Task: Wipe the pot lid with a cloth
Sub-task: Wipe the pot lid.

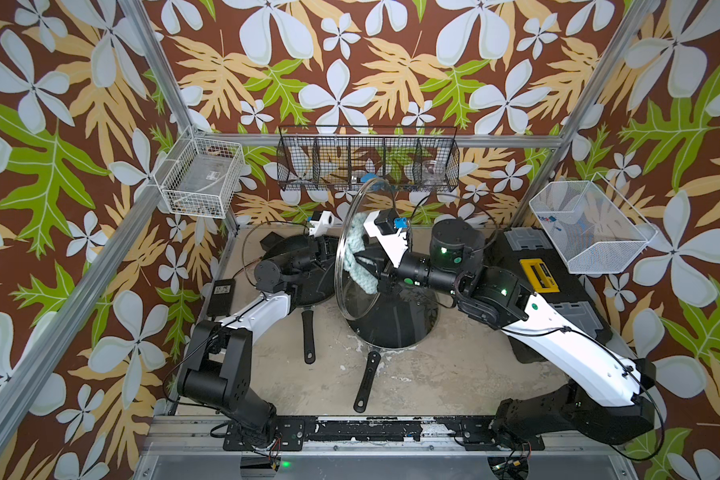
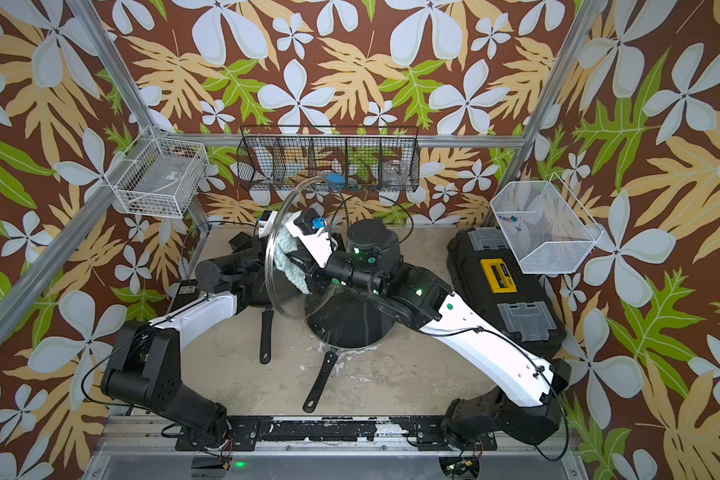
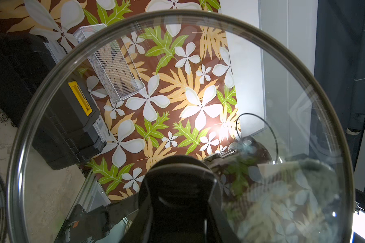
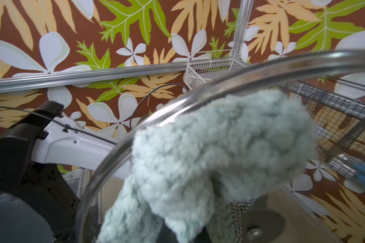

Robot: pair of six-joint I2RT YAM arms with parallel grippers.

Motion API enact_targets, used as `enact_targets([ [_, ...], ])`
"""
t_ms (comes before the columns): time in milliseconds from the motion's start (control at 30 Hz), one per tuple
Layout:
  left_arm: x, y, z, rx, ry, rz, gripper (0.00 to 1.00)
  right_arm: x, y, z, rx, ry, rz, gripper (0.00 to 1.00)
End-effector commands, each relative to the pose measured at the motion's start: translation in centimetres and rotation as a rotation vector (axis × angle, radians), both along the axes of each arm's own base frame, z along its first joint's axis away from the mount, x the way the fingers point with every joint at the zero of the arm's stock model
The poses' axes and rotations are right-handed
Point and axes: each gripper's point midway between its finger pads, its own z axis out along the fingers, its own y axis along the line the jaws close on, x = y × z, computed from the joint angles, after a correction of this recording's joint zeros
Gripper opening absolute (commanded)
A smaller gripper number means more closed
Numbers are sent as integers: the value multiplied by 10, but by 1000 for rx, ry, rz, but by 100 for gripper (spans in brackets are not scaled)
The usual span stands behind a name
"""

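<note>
Cloth (image 4: 209, 157) clamped in right claw (image 1: 371, 266), against pot lid (image 3: 177, 84), left claw (image 3: 179, 202) gripping handle (image 3: 177, 166)

The pot lid (image 1: 352, 297) is a round sheet of clear glass with a thin silvery rim. It stands nearly on edge in the air, its black handle (image 3: 177, 166) clamped in the left gripper (image 3: 179, 190). The cloth (image 1: 358, 257) is a fluffy, pale teal-mint wad bunched in the right gripper (image 1: 370, 266). It lies against the lid's face opposite the handle, between centre and upper rim, with a loose tail hanging below.
</note>
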Motion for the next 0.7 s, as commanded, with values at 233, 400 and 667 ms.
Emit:
enact_targets([
  [233,-42,13,38,-113,-290,10,0,121,-56,-16,-12,51,-302,0],
  [400,-43,13,39,-114,-295,9,0,135,-71,-73,-58,146,-351,0],
  [667,-42,13,38,-114,-291,10,0,89,-67,-143,-72,308,-208,0],
])
